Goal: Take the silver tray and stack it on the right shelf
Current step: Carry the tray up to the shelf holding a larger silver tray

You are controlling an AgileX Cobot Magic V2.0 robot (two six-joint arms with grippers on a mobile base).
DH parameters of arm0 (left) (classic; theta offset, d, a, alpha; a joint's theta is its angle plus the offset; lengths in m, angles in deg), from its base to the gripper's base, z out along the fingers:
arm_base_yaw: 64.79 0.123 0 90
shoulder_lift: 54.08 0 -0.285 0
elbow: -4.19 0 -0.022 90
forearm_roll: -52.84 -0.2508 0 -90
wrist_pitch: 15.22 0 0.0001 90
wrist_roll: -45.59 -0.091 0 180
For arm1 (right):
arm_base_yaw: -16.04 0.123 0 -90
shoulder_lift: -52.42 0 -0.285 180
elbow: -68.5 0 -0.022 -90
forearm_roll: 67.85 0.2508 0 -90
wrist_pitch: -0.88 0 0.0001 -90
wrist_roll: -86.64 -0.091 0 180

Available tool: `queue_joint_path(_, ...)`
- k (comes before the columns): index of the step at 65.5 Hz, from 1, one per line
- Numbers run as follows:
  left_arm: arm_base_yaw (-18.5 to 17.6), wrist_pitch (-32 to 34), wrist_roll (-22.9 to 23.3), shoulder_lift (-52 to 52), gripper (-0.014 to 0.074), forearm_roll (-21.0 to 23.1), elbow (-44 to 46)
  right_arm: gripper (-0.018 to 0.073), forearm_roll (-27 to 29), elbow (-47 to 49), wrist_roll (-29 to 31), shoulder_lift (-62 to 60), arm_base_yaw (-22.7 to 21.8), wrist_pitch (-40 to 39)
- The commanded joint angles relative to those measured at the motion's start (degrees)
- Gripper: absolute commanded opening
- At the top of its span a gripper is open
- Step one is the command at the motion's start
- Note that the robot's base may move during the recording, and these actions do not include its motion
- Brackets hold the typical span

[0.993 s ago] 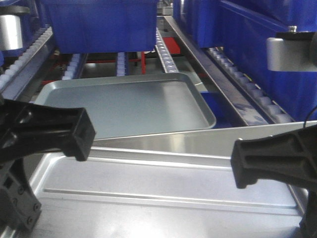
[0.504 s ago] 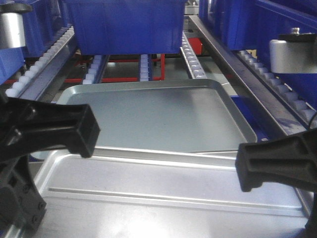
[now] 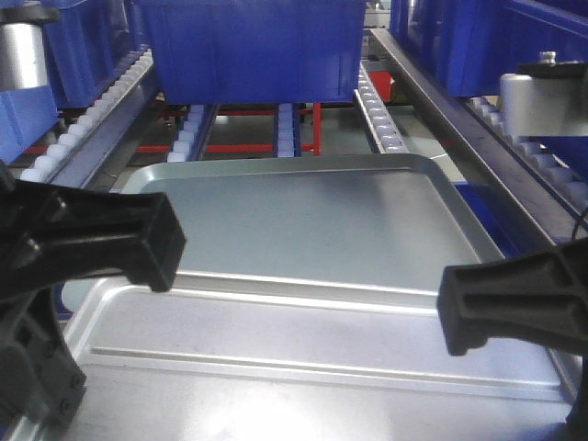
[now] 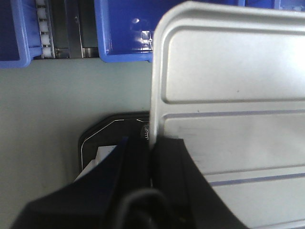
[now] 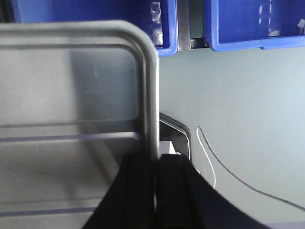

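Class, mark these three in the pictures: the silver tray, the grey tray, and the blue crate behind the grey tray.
silver tray (image 3: 303,335): front view, on its shiny base, near the middle.
grey tray (image 3: 312,230): front view, middle of its flat base.
blue crate (image 3: 248,46): front view, on its front wall.

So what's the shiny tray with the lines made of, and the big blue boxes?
The shiny ribbed rectangular silver tray looks like bare metal, probably aluminium: it mirrors light brightly. The big blue rectangular crate looks like moulded plastic: solid colour, dull sheen.
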Motion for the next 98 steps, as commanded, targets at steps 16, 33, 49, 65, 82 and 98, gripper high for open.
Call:
queue_joint_path(16,-0.1,-9.6,-0.1,1.4,-0.0092,-3.6,0.8,0.0056,-4.1,0.4,-0.1,-1.0,-0.5,12.6)
queue_joint_path(33,-0.1,-9.6,-0.1,1.4,-0.0092,-3.6,0.8,0.0056,-4.1,0.4,-0.1,-1.0,-0.5,11.5)
queue_joint_path(49,-0.1,-9.6,-0.1,1.4,-0.0092,-3.6,0.8,0.0056,-4.1,0.4,-0.1,-1.0,-0.5,11.2)
queue_joint_path(65,-0.1,-9.6,-0.1,1.4,-0.0092,-3.6,0.8,0.0056,-3.7,1.6,-0.1,-1.0,-0.5,5.3)
queue_joint_path(82,-0.1,-9.6,-0.1,1.4,-0.0092,-3.7,0.8,0.0056,-3.7,1.6,-0.1,-1.0,-0.5,4.8)
queue_joint_path(98,-0.1,-9.5,-2.7,1.4,-0.0092,-4.0,2.3,0.0056,-4.1,3.9,3.3,-1.0,-0.5,2.9)
